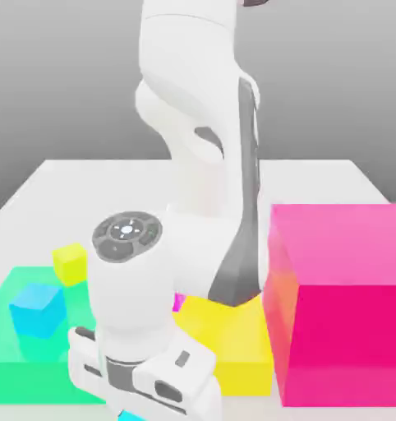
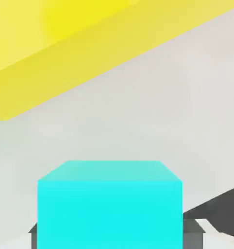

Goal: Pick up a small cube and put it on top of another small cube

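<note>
Four small cubes show: one turquoise-cyan cube (image 2: 109, 204), one sky-blue cube (image 1: 37, 308), one yellow-green cube (image 1: 70, 263), one magenta-purple cube (image 1: 178, 303); plus three large blocks, pink (image 1: 341, 304), yellow (image 1: 234, 345), green (image 1: 20, 362).

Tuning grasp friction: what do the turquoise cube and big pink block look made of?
Simulator renders, so a guess. Turquoise cube: flat, matte, uniform colour, crisp edges, no texture; plastic-like. Big pink block: glossy, slightly translucent look, with an orange-yellow tint along the edge facing the yellow block; acrylic-like.

pink block (image 1: 341, 304) | yellow block (image 1: 230, 341) | green slab (image 1: 20, 362) | sky-blue cube (image 1: 37, 308) atop, seemingly | yellow-green cube (image 1: 70, 263)
</note>
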